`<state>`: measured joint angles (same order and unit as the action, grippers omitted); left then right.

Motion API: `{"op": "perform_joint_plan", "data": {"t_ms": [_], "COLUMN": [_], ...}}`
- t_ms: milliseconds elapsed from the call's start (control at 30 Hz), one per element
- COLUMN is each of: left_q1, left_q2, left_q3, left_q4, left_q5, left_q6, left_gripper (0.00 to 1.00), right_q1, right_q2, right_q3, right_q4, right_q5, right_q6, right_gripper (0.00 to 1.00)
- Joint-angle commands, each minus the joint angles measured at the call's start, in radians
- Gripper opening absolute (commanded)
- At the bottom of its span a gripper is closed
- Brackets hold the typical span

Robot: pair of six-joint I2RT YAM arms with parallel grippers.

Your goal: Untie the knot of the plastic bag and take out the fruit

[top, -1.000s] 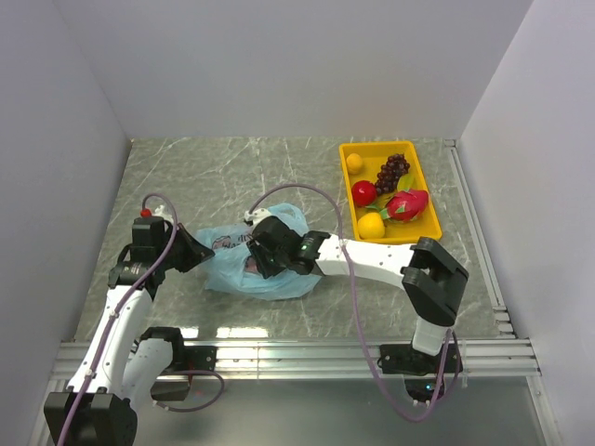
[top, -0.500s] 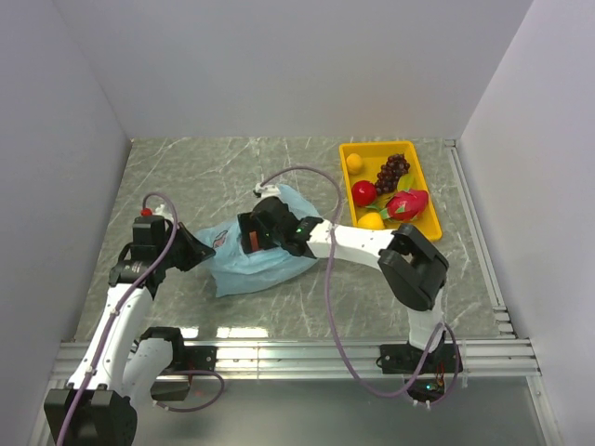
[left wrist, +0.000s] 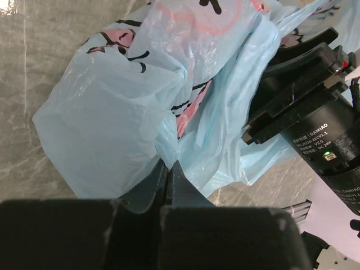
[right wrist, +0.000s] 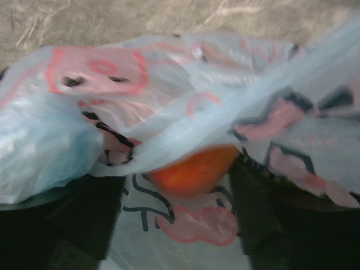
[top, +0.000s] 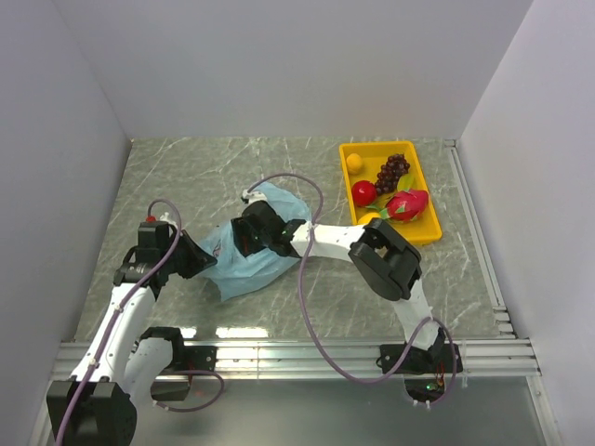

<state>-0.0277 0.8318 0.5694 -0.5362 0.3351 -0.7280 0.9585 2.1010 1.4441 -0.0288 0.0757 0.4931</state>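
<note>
Nearing the end, seemingly: bag (top: 244, 265) mid-surface, knot apparently undone, apple (top: 363, 192) in the tray (top: 376, 146); spread right end effector (right wrist: 177, 188) straddles an orange fruit (right wrist: 191, 169) inside, left end effector (left wrist: 167, 169) pinches the bag.

Soft even light is falling; glare is streaking the table (top: 260, 323). Right wrist view is blurring the plastic bag (right wrist: 185, 84).
</note>
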Motion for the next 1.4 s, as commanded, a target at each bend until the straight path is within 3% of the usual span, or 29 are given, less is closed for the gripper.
{"op": "perform_joint_plan", "data": {"t_ms": [0,33,67,167,367,700,867,1000,1100,1200,1367], "left_q1": [-0.005,-0.005,-0.005,-0.005,-0.005,-0.005,-0.005,-0.005,-0.005,-0.005,-0.005], "left_q2": [-0.019,-0.014,-0.011,-0.007,-0.007,0.009,0.009,0.032,0.046,0.055,0.072], "left_q3": [-0.003,-0.002,-0.002,0.006,0.032,0.044,0.034,0.034,0.029,0.024,0.023], "left_q4": [0.028,0.028,0.027,0.024,0.028,0.057,0.091,0.107,0.110,0.108,0.110], "left_q5": [0.013,0.012,0.010,-0.010,-0.093,-0.180,-0.173,-0.176,-0.169,-0.172,-0.173], "left_q6": [-0.017,-0.013,-0.010,0.002,0.038,0.084,0.088,0.098,0.102,0.102,0.102], "left_gripper": [0.00,0.01,0.00,0.01,0.01,0.00,0.00,0.01,0.01,0.01,0.01], "right_q1": [0.002,0.000,0.002,0.002,0.002,0.000,-0.001,-0.001,-0.004,-0.050,-0.289], "right_q2": [-0.025,-0.044,-0.062,-0.153,-0.360,-0.616,-0.635,-0.648,-0.706,-0.758,-0.823], "right_q3": [-0.008,-0.025,-0.051,-0.086,-0.184,-0.274,-0.278,-0.310,-0.323,-0.295,-0.264], "right_q4": [0.046,0.065,0.069,0.056,0.006,-0.147,-0.233,-0.229,-0.206,-0.215,-0.226], "right_q5": [-0.020,-0.027,-0.028,-0.036,-0.065,-0.243,-0.289,-0.376,-0.347,-0.318,-0.309], "right_q6": [0.009,-0.001,-0.007,-0.040,-0.126,-0.243,-0.312,-0.300,-0.278,-0.277,-0.287], "right_gripper": [0.67,0.57,0.41,0.24,0.05,0.00,0.00,0.00,0.00,0.00,0.00]}}
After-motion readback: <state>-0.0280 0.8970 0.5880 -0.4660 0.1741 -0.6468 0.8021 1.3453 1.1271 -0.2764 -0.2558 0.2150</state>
